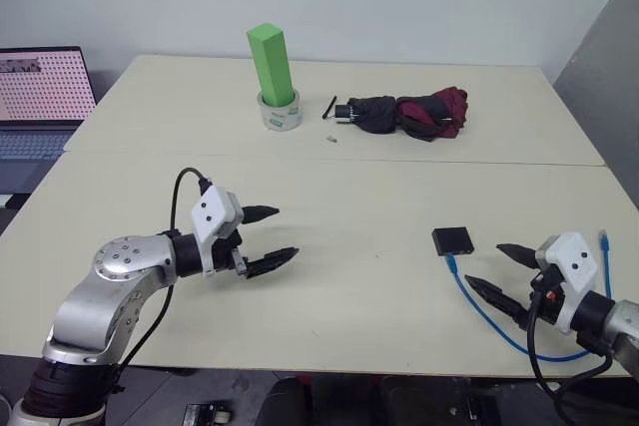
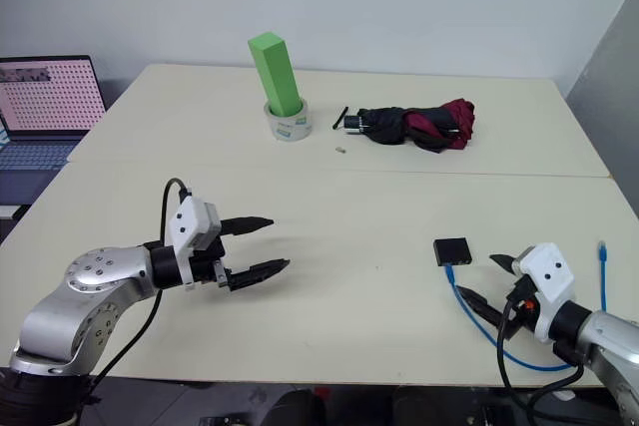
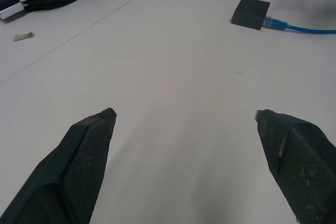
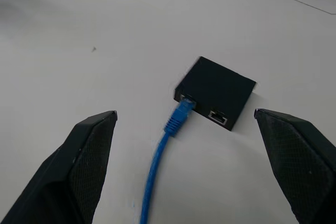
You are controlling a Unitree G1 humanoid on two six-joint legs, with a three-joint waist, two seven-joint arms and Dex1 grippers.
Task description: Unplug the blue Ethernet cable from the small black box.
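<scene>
- Small black box (image 1: 453, 240) lies flat on the near right part of the table (image 1: 339, 177), just ahead of my right gripper (image 1: 504, 268). Its port edge faces that gripper, which is why the right arm looks like the natural one for the pull.
- Blue Ethernet cable (image 1: 479, 311) is plugged into 1 of the 2 ports on that edge; the other port sits empty beside it. From the plug the cord loops toward the table's near edge and round to my right, its free end (image 1: 603, 238) lying beyond the right wrist. The slack loop means nothing resists a pull except the plug's seat.
- Right gripper: fingers spread wide, holding nothing, hovering just short of the box with plug and box framed between the 2 fingertips. I judge this a pre-grasp line-up.
- Left gripper (image 1: 272, 236): also spread wide and empty, well apart from the box, over bare table. It points across toward the box, likely placed to come in and pin the box while the right pulls.
- Risk: the box is light and unanchored; pulling the plug alone may drag it along.
- Far side: green block (image 1: 270, 63) standing in a tape roll (image 1: 281, 112), folded umbrella (image 1: 409, 114), laptop (image 1: 40, 97) off the left. None are in the way.
</scene>
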